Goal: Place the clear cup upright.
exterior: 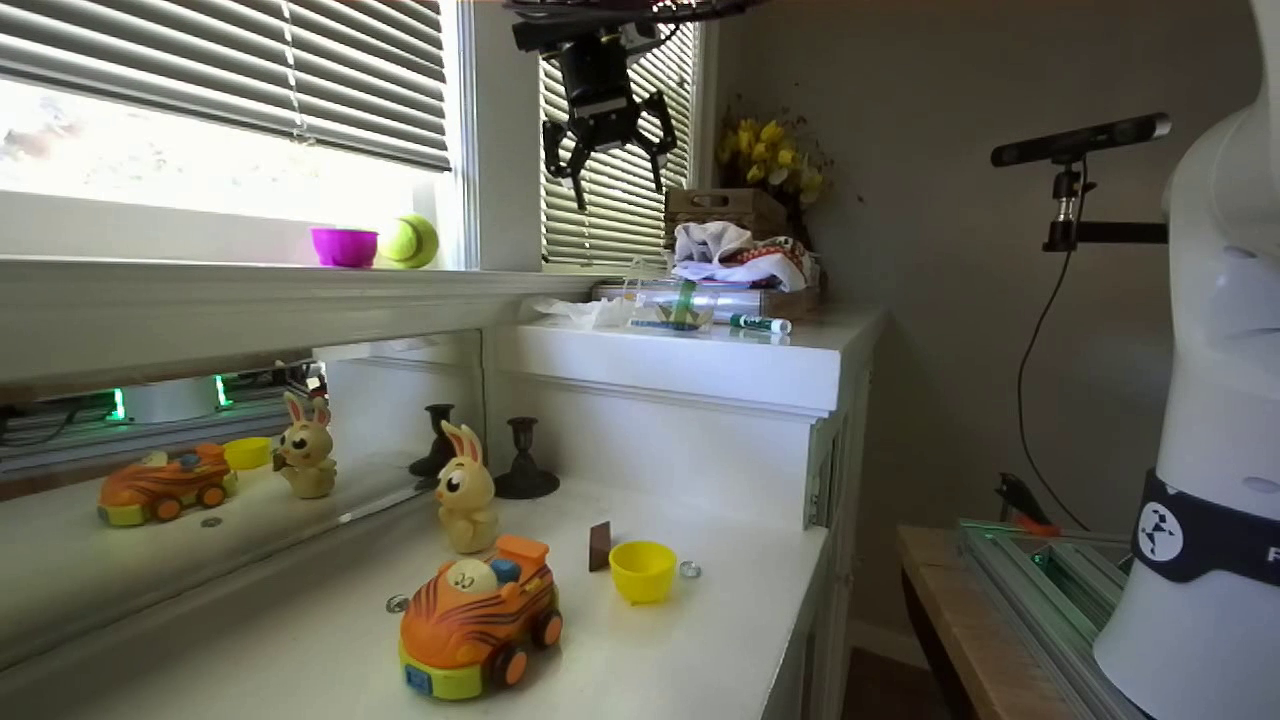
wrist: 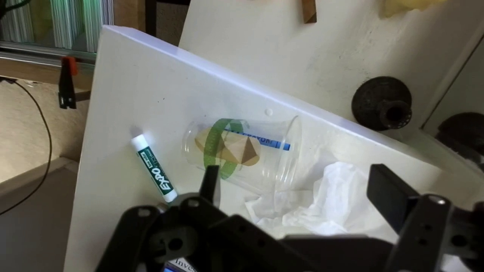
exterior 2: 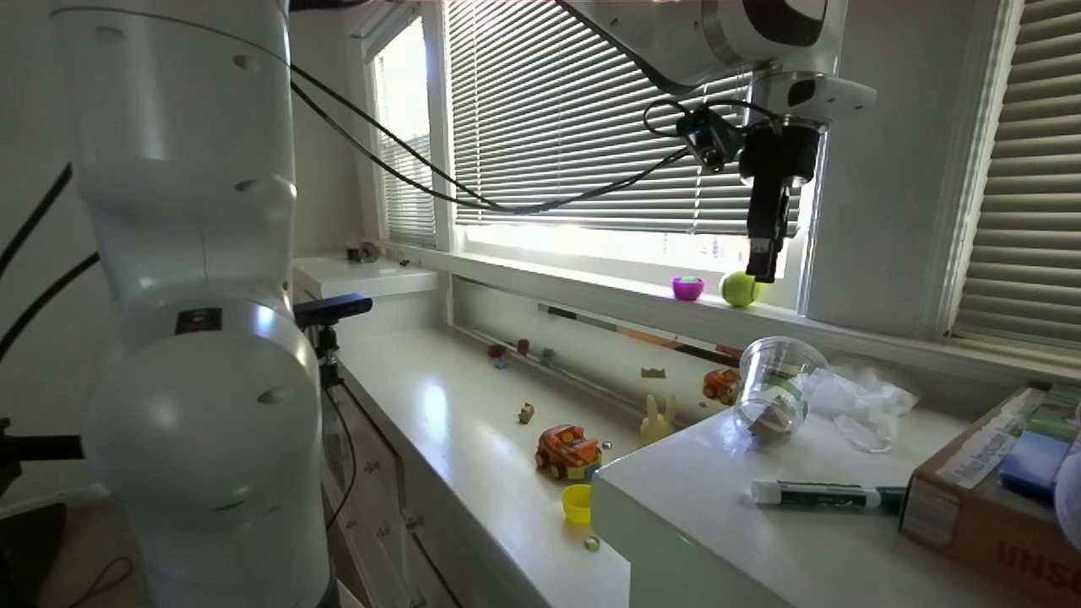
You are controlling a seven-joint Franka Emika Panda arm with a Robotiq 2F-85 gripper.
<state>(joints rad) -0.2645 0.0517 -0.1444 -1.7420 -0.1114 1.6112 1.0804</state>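
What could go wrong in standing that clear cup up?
The clear plastic cup, on its side near the edge of the raised shelf, might roll off if nudged. The blue crayon seen through it, if inside, could slide out. The fingers might snag the crumpled white sheet by the cup's mouth.

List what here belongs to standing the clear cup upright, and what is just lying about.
Part of the job:
clear cup, lying on its side
tool, open and holding nothing

Just lying about:
marker
crumpled white scrap
toy car
toy rabbit
yellow bowl
purple bowl
tennis ball
candlestick
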